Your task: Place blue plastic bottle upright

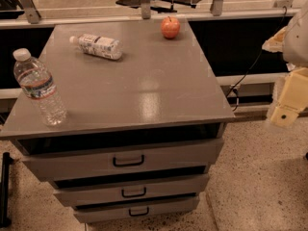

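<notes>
Camera view: blue plastic bottle [98, 46] lies on its side, far-left on cabinet top [159, 90], cap pointing left. Prob. light, thin-walled, slick, apt to roll; take mid-body across label. Gripper [285, 110] off right of cabinet, well apart; grip state can't be told.

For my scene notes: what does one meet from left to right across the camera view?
Large clear ribbed plastic bottle, upright → small clear white-capped plastic bottle, lying down → round red apple → cream gripper, right of the grey cabinet.
</notes>
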You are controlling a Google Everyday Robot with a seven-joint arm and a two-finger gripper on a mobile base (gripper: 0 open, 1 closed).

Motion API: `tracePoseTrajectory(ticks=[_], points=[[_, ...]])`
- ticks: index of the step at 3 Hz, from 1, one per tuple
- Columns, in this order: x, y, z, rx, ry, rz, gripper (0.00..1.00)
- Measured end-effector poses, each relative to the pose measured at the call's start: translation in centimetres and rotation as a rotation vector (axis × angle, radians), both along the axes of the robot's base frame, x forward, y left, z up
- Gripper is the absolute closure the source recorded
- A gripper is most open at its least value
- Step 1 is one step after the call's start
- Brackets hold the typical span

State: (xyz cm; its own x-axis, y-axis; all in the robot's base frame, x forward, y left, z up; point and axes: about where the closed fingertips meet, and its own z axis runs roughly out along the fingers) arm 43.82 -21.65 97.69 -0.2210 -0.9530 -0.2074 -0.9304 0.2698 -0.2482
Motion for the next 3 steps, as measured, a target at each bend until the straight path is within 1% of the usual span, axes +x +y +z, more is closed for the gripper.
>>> tracePoseTrajectory(ticks=[1, 2, 3], points=[[0.0, 0.0, 0.0, 0.0, 0.0, 0.0, 0.0], [0.3, 0.9, 0.3, 0.021, -0.01, 0.007, 0.0], [3.3, 5.9, 0.2, 0.1, -0.032, 0.073, 0.0]])
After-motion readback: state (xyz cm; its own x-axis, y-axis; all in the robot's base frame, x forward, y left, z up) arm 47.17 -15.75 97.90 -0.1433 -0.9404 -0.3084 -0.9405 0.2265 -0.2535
